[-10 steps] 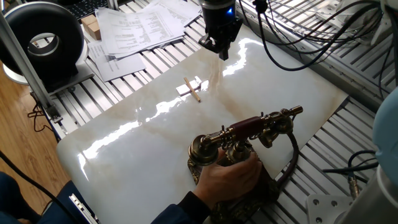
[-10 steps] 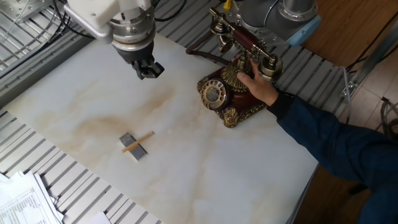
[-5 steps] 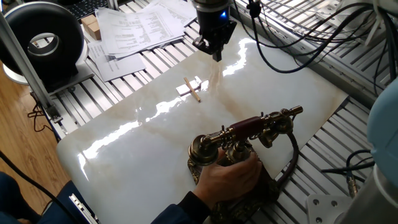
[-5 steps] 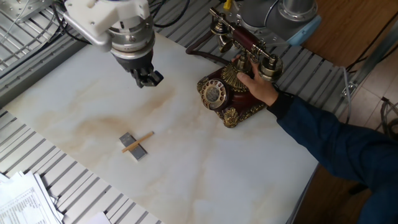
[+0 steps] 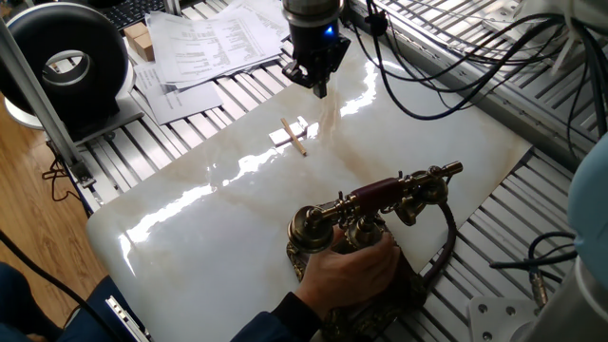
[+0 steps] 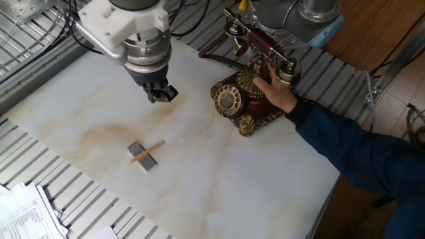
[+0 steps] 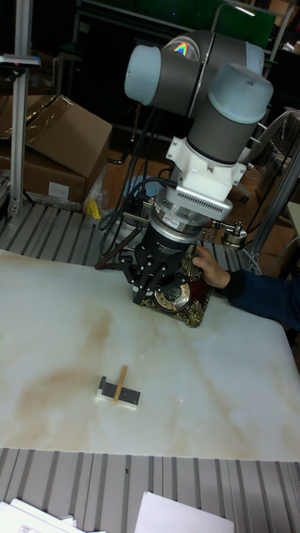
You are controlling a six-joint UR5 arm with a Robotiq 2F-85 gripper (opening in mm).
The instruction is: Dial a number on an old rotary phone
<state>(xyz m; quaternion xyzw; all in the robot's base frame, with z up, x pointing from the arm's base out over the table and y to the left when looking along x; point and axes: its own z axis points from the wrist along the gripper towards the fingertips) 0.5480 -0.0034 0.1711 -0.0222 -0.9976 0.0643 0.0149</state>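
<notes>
Tall fixed view sets the gripper (image 7: 146, 289) well above the pale marble table (image 7: 50, 333), its dark fingers hanging in front of the old rotary phone (image 7: 179, 297) and partly hiding its left side. From the other fixed view the layout is plainer: the gripper (image 6: 160, 93) hovers above bare marble, the phone's round dial (image 6: 228, 99) lies at about three o'clock from it, near but clearly apart, and a thin wooden stick (image 6: 147, 152) resting across a small grey block (image 6: 143, 157) lies at about six o'clock, also apart. The stick's long axis runs from roughly eight to two o'clock in that picture. A person's hand (image 6: 277, 89) in a dark blue sleeve steadies the phone body from the far side of the dial, beneath the handset (image 6: 261, 41), whose maroon bar lies on its cradle running from eleven to five o'clock.

The jaws look narrow with nothing between them, though no picture shows the gap clearly enough to be sure.

My judgement is that the arm is off to one side of both stick and dial, so the next move depends on whether the stick serves as the dialling tool.
</notes>
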